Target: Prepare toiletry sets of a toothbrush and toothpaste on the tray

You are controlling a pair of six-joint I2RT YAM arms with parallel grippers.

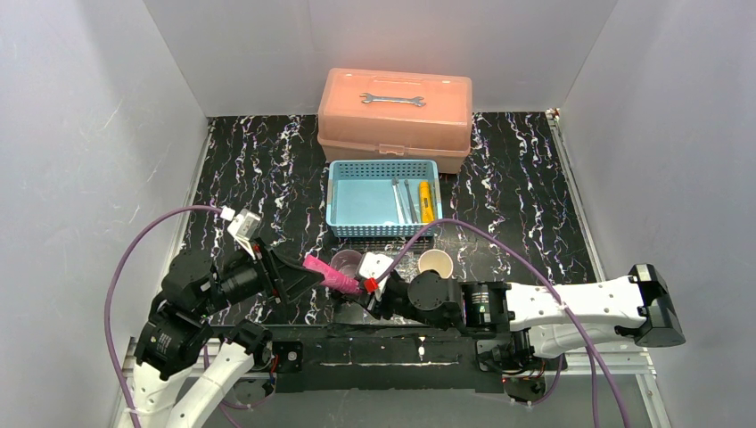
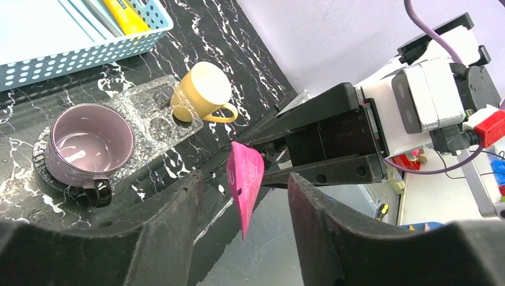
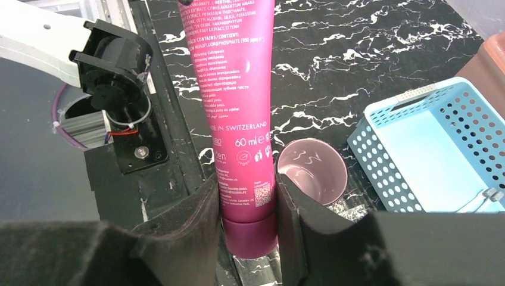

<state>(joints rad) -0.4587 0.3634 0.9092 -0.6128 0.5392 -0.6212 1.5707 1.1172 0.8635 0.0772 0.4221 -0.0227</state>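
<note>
My right gripper (image 3: 247, 196) is shut on the cap end of the magenta toothpaste (image 3: 238, 89), holding it level above the table's near edge. The tube's flat crimped end (image 2: 246, 179) sits between the fingers of my left gripper (image 2: 244, 182), which is open with a gap on each side. The clear glittery tray (image 2: 149, 113) lies behind, with a purple mug (image 2: 89, 146) at its left end and a yellow mug (image 2: 205, 89) at its right. Two thin pale toothbrushes (image 1: 403, 201) and a yellow toothpaste (image 1: 426, 201) lie in the light-blue basket (image 1: 383, 198).
A salmon-pink toolbox (image 1: 395, 116) with a wrench (image 1: 392, 99) on its lid stands behind the basket at the back. White walls close in the black marbled table on three sides. Both arms meet high over the near edge.
</note>
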